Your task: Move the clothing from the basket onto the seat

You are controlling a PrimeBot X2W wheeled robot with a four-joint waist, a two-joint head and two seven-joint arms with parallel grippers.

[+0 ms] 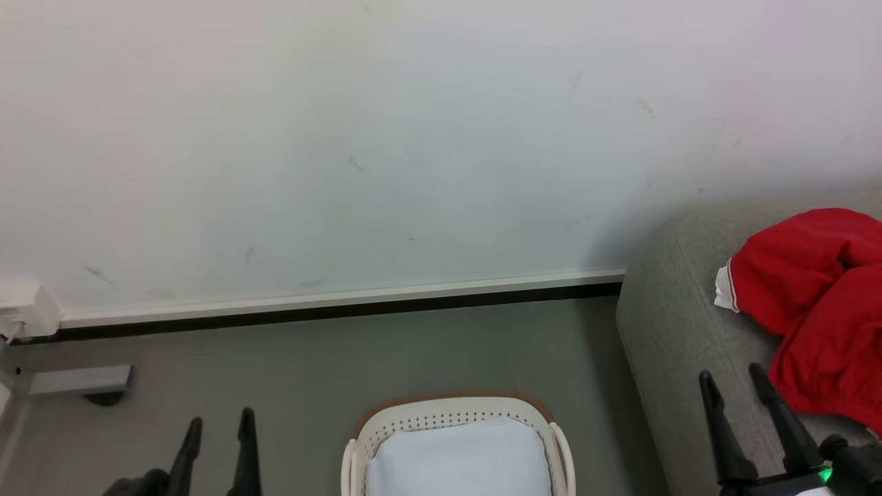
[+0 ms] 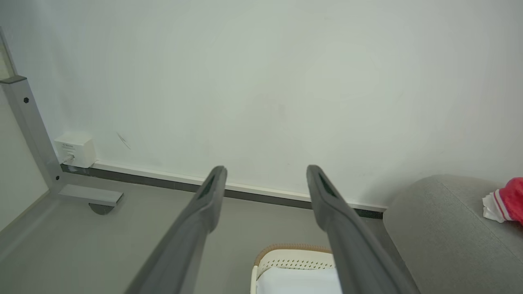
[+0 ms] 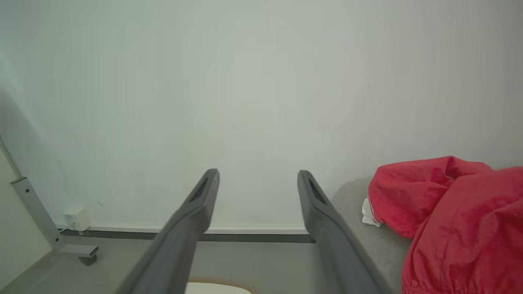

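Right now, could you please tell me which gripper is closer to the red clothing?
The right gripper: it rises beside the clothing on the seat, while the left gripper stands beyond the basket.

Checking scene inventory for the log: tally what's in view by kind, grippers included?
grippers: 2 (left gripper, right gripper, both open)
basket: 1
white liner: 1, in the basket
seat: 1
red clothing heap: 1, on the seat; garments in it cannot be counted
total: 6
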